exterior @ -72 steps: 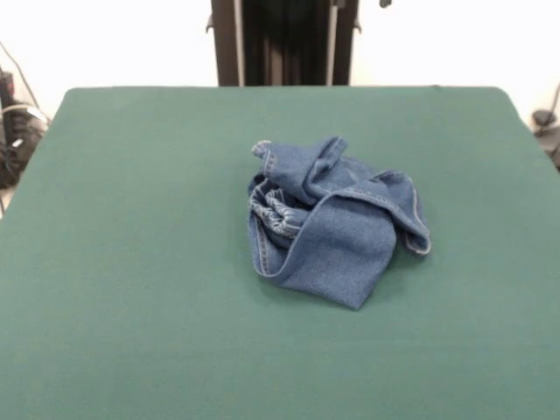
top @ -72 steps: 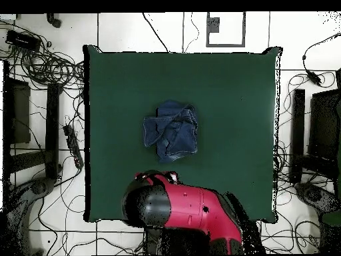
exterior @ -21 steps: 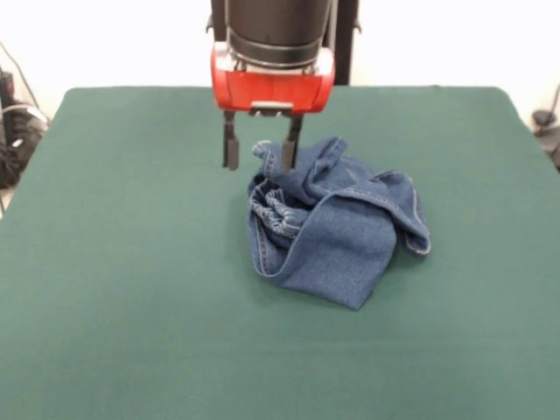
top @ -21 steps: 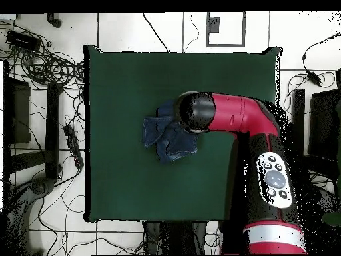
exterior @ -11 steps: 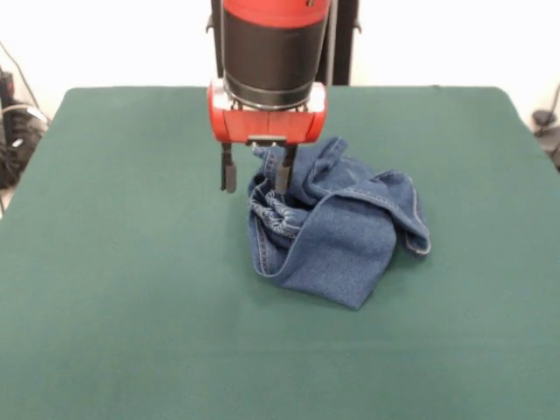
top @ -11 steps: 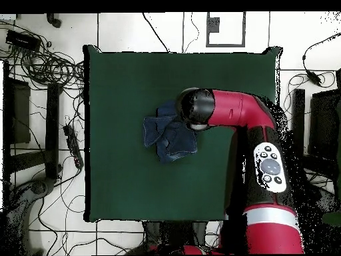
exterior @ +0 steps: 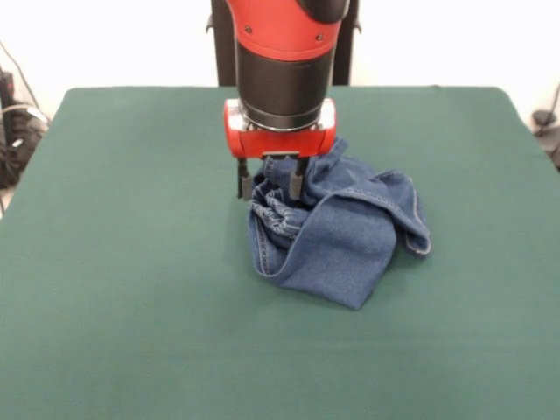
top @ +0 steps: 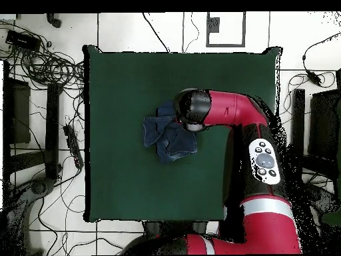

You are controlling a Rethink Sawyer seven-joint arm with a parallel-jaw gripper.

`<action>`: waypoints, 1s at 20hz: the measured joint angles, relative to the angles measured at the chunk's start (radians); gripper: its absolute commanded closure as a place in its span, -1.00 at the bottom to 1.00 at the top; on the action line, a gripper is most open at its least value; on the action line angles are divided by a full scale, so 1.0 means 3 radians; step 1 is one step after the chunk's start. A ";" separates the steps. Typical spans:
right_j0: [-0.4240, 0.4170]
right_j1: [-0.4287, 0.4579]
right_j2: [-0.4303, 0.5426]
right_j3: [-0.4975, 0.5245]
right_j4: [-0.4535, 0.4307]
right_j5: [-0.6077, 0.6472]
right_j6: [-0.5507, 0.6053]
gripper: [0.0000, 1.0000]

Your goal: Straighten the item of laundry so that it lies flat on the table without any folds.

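The jeans [exterior: 337,227] sit crumpled in a rounded heap near the middle of the tabletop [exterior: 131,262], a little toward its far half in the front view. The denim is mid-blue with paler, faded patches, and light stitching runs along its seams and hems. One broad panel folds over the front of the heap and tapers to a blunt corner pointing at the camera; a thick hemmed edge loops over the right side. At the left of the heap the gathered, ribbed elastic waistband shows, bunched into small pleats. From overhead the jeans [top: 166,137] read as a compact, lumpy blue patch with an uneven outline.

The tabletop is a large rectangle covered in dark green cloth with a matte, felt-like surface, smooth and unwrinkled around the heap.

The arm [exterior: 284,61], a fat cylinder of glossy red and black, comes straight down over the heap's far left edge. Below its red collar hang two slim, dark, straight fingers [exterior: 244,182]. The gripper [exterior: 270,184] has its jaws parted moderately: one tip is down just off the cloth's left edge, the other is planted on the denim folds beside the waistband, and a ridge of fabric lies between them. The jaws are not closed on the cloth.
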 measured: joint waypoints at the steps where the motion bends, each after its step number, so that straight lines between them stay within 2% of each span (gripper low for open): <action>1: -0.0006 0.0004 0.0006 0.0000 -0.0001 0.0018 0.0000 -1.00; 20: -0.0011 0.0074 0.0009 -0.0028 -0.0014 0.0194 0.0000 -1.00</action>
